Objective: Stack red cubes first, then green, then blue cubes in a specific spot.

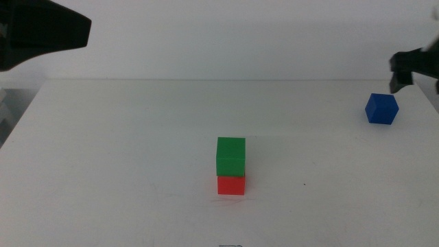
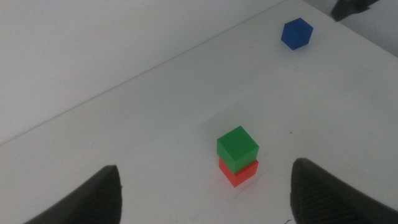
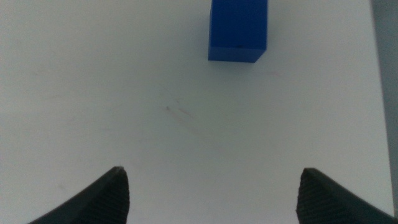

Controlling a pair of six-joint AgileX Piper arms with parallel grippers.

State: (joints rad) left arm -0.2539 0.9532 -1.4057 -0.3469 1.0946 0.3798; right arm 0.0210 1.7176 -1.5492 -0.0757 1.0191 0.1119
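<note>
White table point(image 1: 123, 171), green cube point(image 1: 231, 156) atop red cube point(image 1: 231, 185), right gripper point(image 3: 211, 193) spread near blue cube point(image 1: 381, 108)

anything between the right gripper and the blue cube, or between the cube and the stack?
Nothing visible. The open right gripper has bare white tabletop up to the small matte blue cube, and only bare table lies between it and the green cube on the red cube.

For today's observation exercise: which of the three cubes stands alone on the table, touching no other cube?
The blue cube, far right near the right gripper. The green cube sits on the red cube.
</note>
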